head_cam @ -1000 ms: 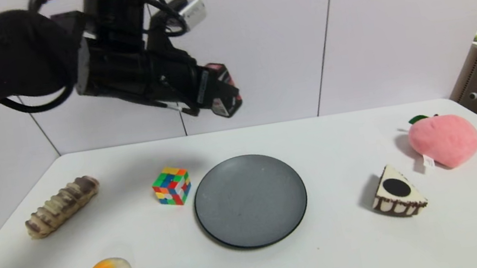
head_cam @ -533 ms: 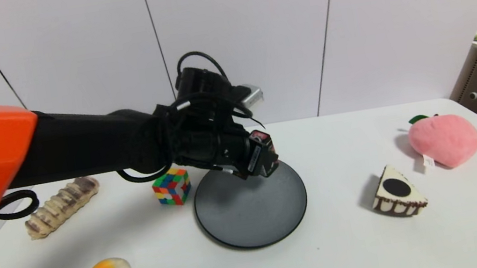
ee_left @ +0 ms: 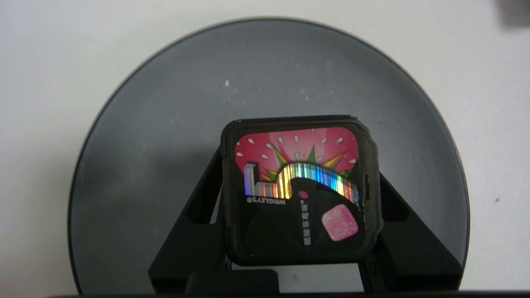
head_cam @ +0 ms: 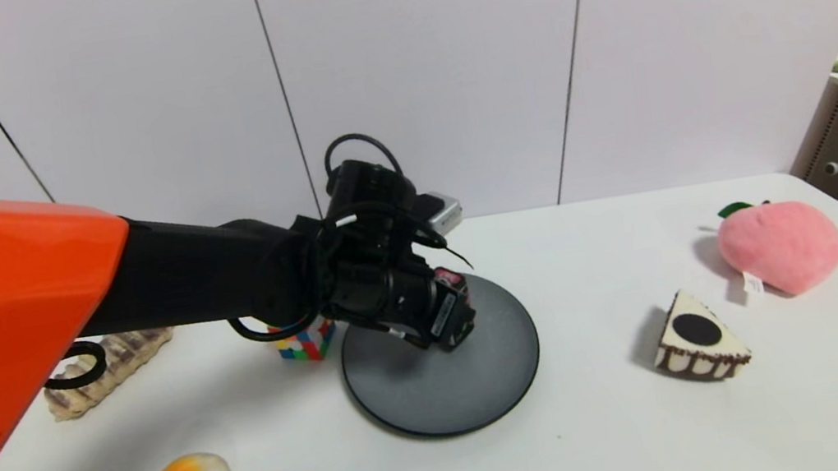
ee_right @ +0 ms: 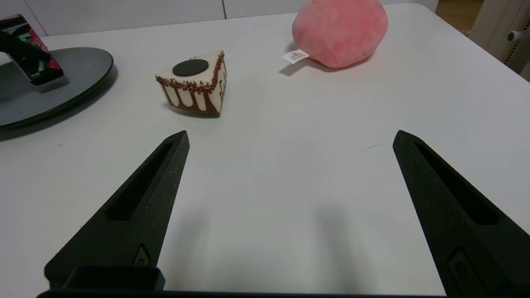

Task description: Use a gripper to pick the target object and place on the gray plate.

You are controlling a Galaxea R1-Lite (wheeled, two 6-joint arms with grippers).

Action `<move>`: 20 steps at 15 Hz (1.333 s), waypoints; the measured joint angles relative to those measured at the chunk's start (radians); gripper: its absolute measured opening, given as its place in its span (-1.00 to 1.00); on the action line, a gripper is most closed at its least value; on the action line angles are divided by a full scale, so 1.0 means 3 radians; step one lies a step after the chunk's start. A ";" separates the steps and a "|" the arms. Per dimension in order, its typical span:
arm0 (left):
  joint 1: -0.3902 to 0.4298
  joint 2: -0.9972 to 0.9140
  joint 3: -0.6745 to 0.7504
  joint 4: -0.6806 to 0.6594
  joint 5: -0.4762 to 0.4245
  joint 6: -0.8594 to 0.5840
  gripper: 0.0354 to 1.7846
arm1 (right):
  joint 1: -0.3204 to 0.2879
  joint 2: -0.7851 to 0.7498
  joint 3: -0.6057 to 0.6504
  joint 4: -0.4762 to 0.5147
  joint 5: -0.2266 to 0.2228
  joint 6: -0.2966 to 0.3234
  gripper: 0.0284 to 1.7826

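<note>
Left gripper [head_cam: 451,314] clamped on black tin [ee_left: 299,190], low over gray plate [head_cam: 490,374], contact unclear, right gripper [ee_right: 290,207] parked wide open over the desk [ee_right: 290,124]

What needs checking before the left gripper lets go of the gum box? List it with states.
1. Left gripper shut on the gum box: ok.
2. Box over the gray plate, inside its rim: ok.
3. Box resting on the plate surface: cannot tell; it hangs low and tilted.
4. Plate beneath the box bare: ok.
5. Puzzle cube beside the plate, close behind the left arm: watch on retreat.
6. Right gripper open over the table near the cake slice, away from the plate: ok.
</note>
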 joint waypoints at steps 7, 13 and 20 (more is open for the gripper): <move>0.0003 -0.0026 -0.0033 0.0136 -0.0001 0.0013 0.33 | -0.0001 0.0000 0.0000 -0.0001 0.0000 0.0000 0.90; 0.0017 -0.0343 -0.0534 0.0199 0.0159 0.0039 0.64 | 0.0000 0.0000 0.0000 0.0000 0.0000 0.0000 0.90; 0.0912 -0.1189 -0.1057 0.0725 0.0635 0.0231 0.80 | 0.0000 0.0000 0.0000 0.0000 0.0000 0.0000 0.90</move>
